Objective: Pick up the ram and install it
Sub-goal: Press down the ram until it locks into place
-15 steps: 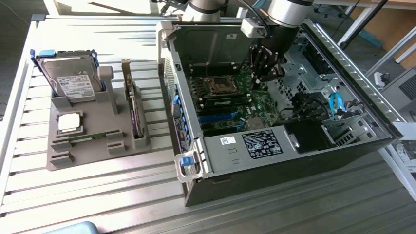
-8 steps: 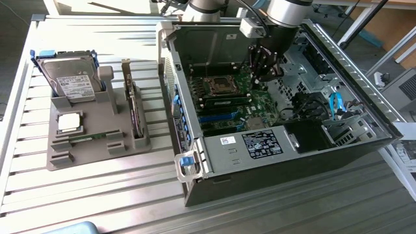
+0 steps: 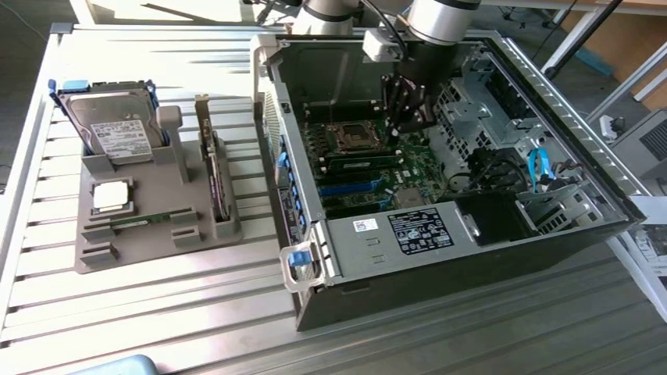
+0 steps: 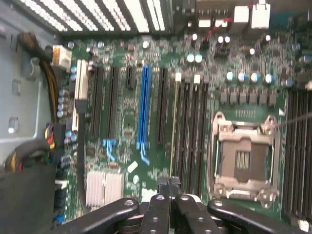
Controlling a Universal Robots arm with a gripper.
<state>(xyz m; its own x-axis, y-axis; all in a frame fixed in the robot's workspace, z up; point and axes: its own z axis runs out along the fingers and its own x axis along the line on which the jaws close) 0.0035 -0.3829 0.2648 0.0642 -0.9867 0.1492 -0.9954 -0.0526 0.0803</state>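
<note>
Hovering inside PC case (image 3: 542, 234), gripper (image 4: 168, 184) fingers are clenched together w/ nothing between. Ram (image 3: 365, 165) sitting just below fingertips, long axis running along mobo (image 4: 126, 112) slots; no text legible.

Bright daylight, glare on slatted table (image 3: 156, 312); wrist view soft, slightly blurred.

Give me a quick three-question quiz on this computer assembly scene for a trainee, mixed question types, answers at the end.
1. True or false: the gripper hangs outside the computer case.
2. What stands upright at the back of the gray holder? A) hard drive B) cooling fan C) keyboard
3. Fill in: among the black slots on the motherboard, one long expansion slot is coloured ___.

Key: 1 false, it is inside the open case above the board. 2 A. 3 blue.
</note>
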